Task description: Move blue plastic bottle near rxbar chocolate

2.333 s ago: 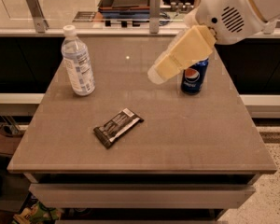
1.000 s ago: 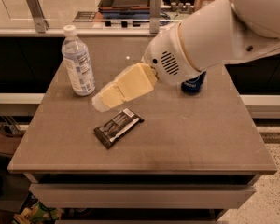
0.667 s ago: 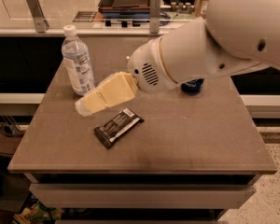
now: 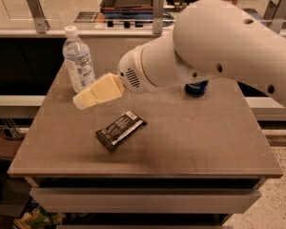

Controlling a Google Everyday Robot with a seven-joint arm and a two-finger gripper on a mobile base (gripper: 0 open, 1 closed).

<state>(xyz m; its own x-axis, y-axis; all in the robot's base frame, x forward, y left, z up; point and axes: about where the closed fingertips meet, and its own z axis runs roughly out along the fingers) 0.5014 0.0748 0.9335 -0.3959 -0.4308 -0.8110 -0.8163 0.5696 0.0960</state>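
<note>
My gripper (image 4: 82,100) hovers centre left, just beside the blue plastic bottle (image 4: 79,61), lined up to grasp it; I cannot tell whether it is open; the rxbar chocolate (image 4: 120,130) lies below

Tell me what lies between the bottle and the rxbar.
The gripper sits there, its tip close by the base of the bottle; between it and the rxbar only bare table shows, as seen in the camera view.
</note>
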